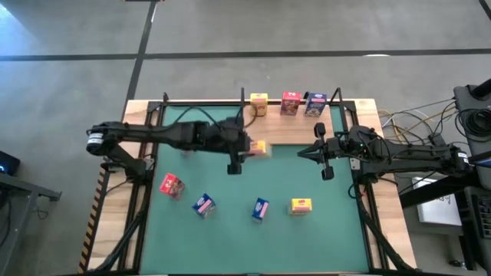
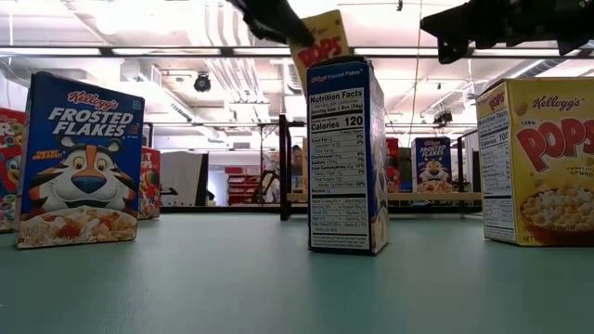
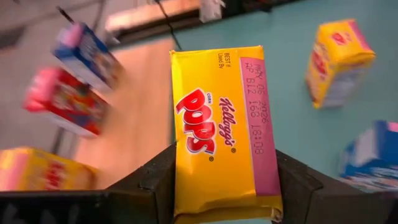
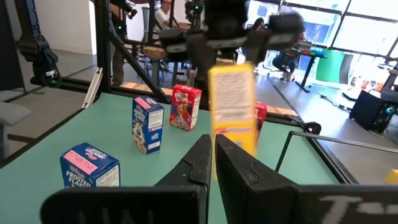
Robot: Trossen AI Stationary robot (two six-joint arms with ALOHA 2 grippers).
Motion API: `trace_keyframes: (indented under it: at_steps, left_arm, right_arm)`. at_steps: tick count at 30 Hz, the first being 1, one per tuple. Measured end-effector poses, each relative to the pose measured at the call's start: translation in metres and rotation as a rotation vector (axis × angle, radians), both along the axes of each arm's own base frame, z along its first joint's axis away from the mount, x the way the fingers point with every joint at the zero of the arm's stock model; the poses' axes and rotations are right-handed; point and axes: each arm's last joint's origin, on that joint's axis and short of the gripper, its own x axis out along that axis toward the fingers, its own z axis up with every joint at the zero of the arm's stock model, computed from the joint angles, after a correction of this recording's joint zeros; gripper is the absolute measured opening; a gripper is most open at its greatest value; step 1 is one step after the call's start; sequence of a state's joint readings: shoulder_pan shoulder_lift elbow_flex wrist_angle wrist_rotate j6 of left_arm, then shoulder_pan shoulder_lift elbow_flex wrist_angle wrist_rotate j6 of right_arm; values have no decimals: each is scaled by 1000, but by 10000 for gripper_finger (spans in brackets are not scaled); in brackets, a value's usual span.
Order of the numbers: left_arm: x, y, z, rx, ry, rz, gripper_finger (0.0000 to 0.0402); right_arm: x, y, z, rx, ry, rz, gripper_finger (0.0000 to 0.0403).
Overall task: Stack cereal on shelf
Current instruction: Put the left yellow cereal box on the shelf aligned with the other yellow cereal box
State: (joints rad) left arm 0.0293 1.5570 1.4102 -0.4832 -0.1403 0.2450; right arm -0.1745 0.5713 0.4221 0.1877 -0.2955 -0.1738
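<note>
My left gripper reaches over the far middle of the green mat, shut on a yellow cereal box that also shows in the right wrist view. The shelf is the light-wood board at the far edge, with a yellow box, a red box and a blue box standing on it. On the mat stand a red box, a pink-topped blue box, a blue box and a yellow box. My right gripper waits shut, right of the held box. My left gripper pinches the yellow box between its two fingers, one on each broad face, near its upper end. The fingers come from above, pointing down. The box hangs below them, lifted clear of the mat and slightly tilted.
Black upright posts stand along the shelf, and a black frame rail runs down the mat's right side. Cables lie right of the table. People sit in the room beyond the table.
</note>
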Motion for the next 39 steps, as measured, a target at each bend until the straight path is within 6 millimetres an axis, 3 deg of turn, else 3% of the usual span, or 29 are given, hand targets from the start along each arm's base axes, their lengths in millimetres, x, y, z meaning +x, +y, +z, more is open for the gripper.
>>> trace_keyframes:
  at_steps: [13, 18, 27, 39]
  left_arm:
    - [-1, 65, 16, 82, -121, 126, 168]
    - [2, 71, 16, 42, -165, 76, 168]
    - [24, 78, -18, 33, -63, 74, 168]
    - [39, 93, -39, 31, 3, 95, 168]
  right_arm:
    - [0, 0, 0, -15, -1, 1, 12]
    - [0, 0, 0, -23, -3, 1, 12]
    - [0, 0, 0, -24, -3, 1, 12]
    - [0, 0, 0, -26, 2, 1, 12]
